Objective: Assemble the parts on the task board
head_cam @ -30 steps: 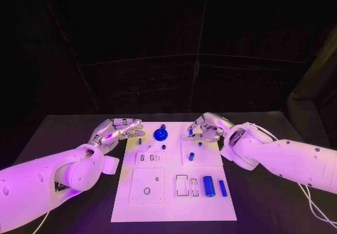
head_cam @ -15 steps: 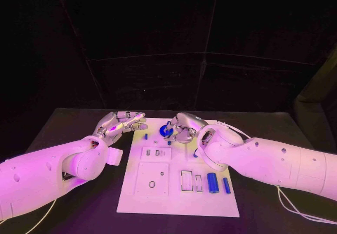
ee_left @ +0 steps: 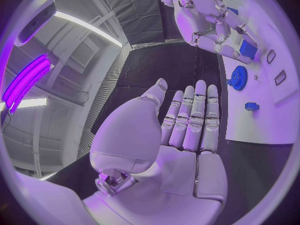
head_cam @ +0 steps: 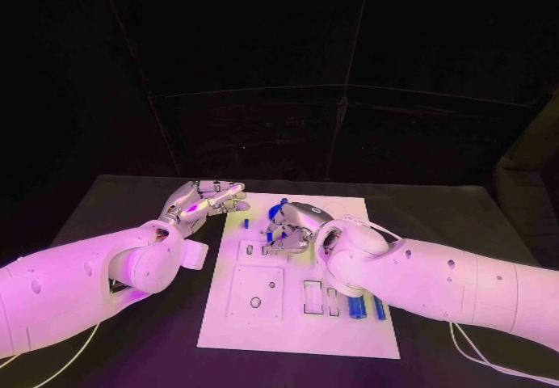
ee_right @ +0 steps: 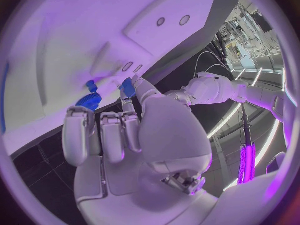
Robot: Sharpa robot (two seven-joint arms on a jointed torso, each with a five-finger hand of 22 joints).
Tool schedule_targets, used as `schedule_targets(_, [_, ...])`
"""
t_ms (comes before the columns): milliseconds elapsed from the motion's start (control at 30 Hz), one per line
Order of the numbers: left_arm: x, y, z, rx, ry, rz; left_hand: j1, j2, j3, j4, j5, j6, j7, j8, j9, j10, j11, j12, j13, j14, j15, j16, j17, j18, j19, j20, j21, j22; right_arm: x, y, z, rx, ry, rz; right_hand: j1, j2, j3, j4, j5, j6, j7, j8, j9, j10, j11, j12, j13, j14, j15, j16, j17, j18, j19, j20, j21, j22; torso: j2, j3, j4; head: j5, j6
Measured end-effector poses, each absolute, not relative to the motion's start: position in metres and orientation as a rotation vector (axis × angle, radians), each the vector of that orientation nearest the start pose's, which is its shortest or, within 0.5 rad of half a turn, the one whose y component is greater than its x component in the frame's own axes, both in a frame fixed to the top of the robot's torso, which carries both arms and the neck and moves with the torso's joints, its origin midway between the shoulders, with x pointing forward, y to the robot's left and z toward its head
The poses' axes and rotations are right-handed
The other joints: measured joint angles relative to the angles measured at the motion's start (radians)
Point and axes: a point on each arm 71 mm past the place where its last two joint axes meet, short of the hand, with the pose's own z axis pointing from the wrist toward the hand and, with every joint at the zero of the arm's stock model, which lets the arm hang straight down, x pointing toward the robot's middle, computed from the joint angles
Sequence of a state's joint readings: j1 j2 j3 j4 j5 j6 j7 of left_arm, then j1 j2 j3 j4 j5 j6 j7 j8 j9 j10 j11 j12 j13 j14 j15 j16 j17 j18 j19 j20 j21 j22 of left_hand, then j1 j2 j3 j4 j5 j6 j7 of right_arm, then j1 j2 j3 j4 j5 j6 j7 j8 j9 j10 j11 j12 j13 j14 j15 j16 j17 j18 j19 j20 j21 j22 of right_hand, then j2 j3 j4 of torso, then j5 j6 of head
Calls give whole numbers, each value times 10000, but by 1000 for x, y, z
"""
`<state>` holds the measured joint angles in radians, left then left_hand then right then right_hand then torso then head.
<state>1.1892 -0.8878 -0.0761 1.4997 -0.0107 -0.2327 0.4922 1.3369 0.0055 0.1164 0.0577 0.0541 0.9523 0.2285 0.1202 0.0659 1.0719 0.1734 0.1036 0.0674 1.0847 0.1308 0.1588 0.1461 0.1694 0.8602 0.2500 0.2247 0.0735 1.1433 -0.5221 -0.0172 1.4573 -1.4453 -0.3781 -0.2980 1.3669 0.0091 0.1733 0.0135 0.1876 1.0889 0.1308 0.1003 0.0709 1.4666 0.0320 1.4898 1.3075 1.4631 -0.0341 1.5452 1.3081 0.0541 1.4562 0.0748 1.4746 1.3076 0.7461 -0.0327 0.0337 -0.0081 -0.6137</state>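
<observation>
The board (head_cam: 297,323) is white on a black tabletop (head_cam: 454,218). Blue parts (head_cam: 355,306) lie beside the right hand (head_cam: 294,228), which is silver, like the left hand (head_cam: 200,200). Both arms are white.

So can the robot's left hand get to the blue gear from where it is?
Probably not easily. The left hand hovers open at the task board's far left corner, holding nothing, but the right hand sits right by the blue gear, crowding the space around it.
</observation>
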Motion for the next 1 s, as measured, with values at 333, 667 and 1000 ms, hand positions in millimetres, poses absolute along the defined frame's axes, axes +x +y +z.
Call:
schedule_targets(333, [486,236,-191,-10675,13771,-15871,0,0,0,0,0,0,0,0,0,0,0,0,0,0,0,0,-1,0,0,0,0,1,473,-66,-216,-908,17201,7401,-26,-27,-1,0,-15,16,-9,-52,-9,0,0,0,0,0,0,0,-2,1,37,-37,0,-1,9,19,-7,35,-83])
schedule_targets(667, [486,236,-191,-10678,13773,-15879,0,0,0,0,0,0,0,0,0,0,0,0,0,0,0,0,-2,1,0,0,0,2,473,-65,-217,-1034,17183,7372,-64,-65,-2,0,-19,49,-13,-46,-4,0,1,0,0,0,0,0,-3,0,37,-37,0,-1,13,26,-12,33,-138])
schedule_targets(1000, [487,236,-191,-10680,13775,-15885,0,0,0,1,0,0,0,0,0,0,0,0,0,0,0,0,-3,0,0,0,0,2,473,-65,-217,-1220,17259,7321,-302,-303,28,-30,-187,157,-121,-135,-11,0,0,-50,0,0,0,0,-4,0,37,-36,0,-2,12,25,-12,29,-144])
